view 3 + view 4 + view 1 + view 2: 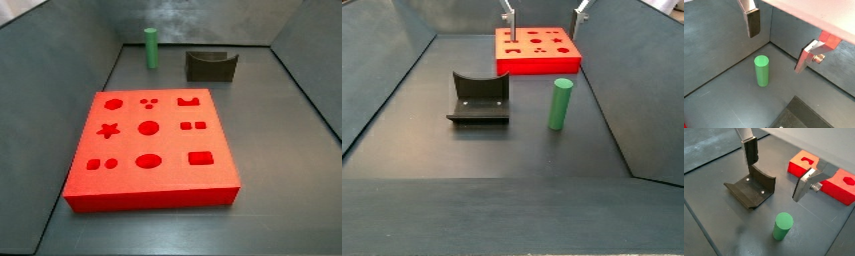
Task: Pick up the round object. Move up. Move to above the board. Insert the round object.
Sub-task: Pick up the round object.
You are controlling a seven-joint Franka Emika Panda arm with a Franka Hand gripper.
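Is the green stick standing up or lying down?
Standing up. The green peg stands upright on the floor beside the dark block; the open pincer is above, not touching.

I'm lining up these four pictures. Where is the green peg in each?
Wrist view: green peg upright, centre.
Wrist view: peg low, under the open claw.
Side view: peg top, far end.
Side view: peg right of centre.
Shared landmark: dark notched block beside it.

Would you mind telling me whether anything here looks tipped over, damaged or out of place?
Nothing stands out. The slim green cylindrical peg stands upright on the floor, the thick red board lies flat, and the gripper hangs open above, holding nothing.
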